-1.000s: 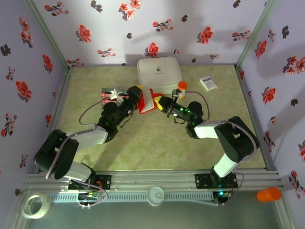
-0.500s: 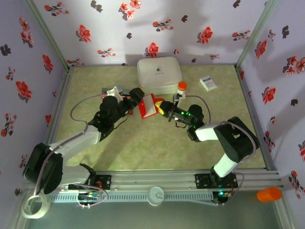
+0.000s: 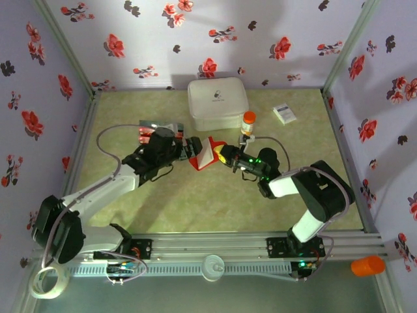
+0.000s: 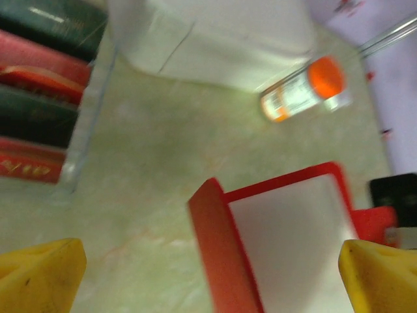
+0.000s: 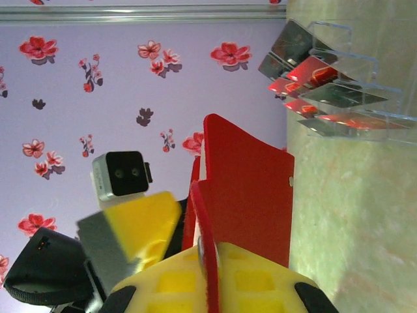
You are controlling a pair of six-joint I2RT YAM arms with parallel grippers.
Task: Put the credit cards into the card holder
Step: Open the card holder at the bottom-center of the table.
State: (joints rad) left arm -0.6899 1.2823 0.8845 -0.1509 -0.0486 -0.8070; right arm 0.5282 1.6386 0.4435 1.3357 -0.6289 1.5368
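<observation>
Flowered walls close in a pale green tabletop [image 3: 195, 195]. At the left, the credit cards [image 3: 147, 133] stand in a clear rack [image 3: 163, 125] among dark cards. Next, the left tool [image 3: 187, 149] is released, its yellow fingertips [image 4: 39, 270] spread wide to either side of the card holder [image 3: 206, 152], which is open with its pale inside showing. The right tool [image 3: 221, 154] is clenched on the card holder's red edge. An orange-capped bottle [image 3: 247, 122] stands just behind.

No legible text, label or number anywhere except "VIP" on a red card in the rack.
</observation>
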